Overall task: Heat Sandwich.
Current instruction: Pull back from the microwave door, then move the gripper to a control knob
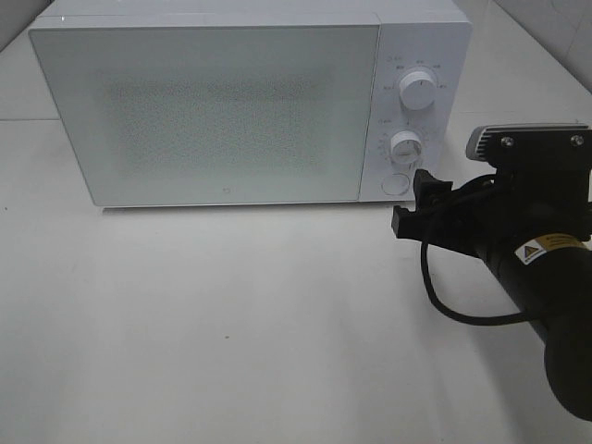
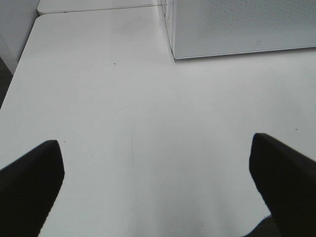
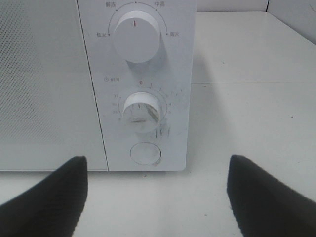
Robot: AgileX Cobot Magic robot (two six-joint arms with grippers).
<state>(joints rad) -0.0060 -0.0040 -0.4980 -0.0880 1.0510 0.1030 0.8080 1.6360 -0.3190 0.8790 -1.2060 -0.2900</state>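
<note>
Sandwich isn't visible; the microwave [image 1: 203,111] door is closed. Your right gripper [image 3: 157,170], jaws released, faces the lower knob [image 3: 145,153], so likely move up onto it next. Left gripper [image 2: 155,143] hovers, jaws released too.

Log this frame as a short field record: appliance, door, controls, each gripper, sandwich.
appliance: white microwave standing on the table
door: door closed
controls: upper knob, lower knob, round button beneath them
right gripper: right gripper open, holding nothing, facing the control panel near the round button
left gripper: left gripper open, holding nothing, above the table in front of the microwave
sandwich: not visible in any view
</note>
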